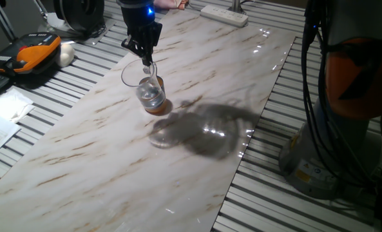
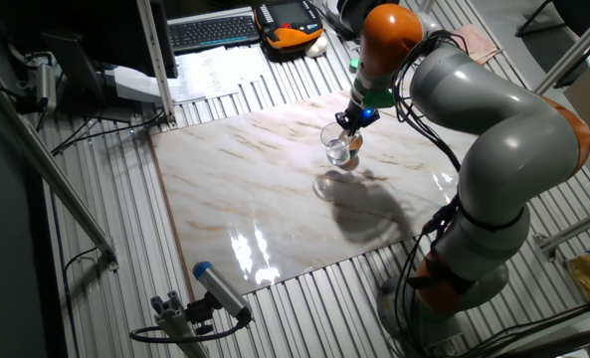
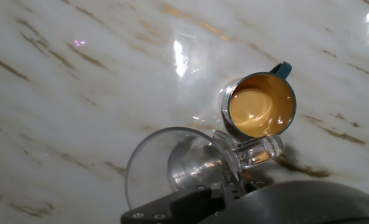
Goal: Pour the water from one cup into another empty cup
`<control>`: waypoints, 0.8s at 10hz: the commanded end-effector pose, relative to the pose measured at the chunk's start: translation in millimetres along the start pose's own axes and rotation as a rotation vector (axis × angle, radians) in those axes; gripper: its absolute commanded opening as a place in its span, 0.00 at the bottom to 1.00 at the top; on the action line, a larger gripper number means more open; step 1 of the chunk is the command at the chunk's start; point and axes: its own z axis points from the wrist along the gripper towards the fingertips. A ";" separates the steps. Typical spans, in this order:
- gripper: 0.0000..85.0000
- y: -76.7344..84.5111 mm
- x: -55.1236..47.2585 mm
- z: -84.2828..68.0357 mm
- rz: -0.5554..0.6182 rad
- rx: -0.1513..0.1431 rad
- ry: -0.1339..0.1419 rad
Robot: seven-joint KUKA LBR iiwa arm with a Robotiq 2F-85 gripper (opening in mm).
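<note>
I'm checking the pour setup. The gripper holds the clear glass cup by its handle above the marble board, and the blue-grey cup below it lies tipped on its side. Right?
Not quite: the blue-grey cup stands upright, its orange interior facing up, as the hand view shows. The rest holds: the gripper holds the clear glass cup by its handle above the marble board.

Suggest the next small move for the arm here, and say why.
Probably shift the glass cup so its rim sits over the blue-grey cup before tipping further. The claw holds the glass by its handle, tilted, and in the hand view its mouth lies beside the blue-grey cup's opening, not above it.
</note>
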 end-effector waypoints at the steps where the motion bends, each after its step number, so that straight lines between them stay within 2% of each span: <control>1: 0.00 -0.1 -0.1 0.1 0.008 0.004 -0.004; 3: 0.00 -0.1 -0.1 0.1 -0.001 0.040 -0.015; 5: 0.00 -0.1 -0.1 0.1 -0.042 0.070 -0.012; 7: 0.00 -0.1 -0.1 0.1 -0.048 0.064 -0.010; 8: 0.00 -0.1 -0.1 0.1 -0.048 0.073 -0.011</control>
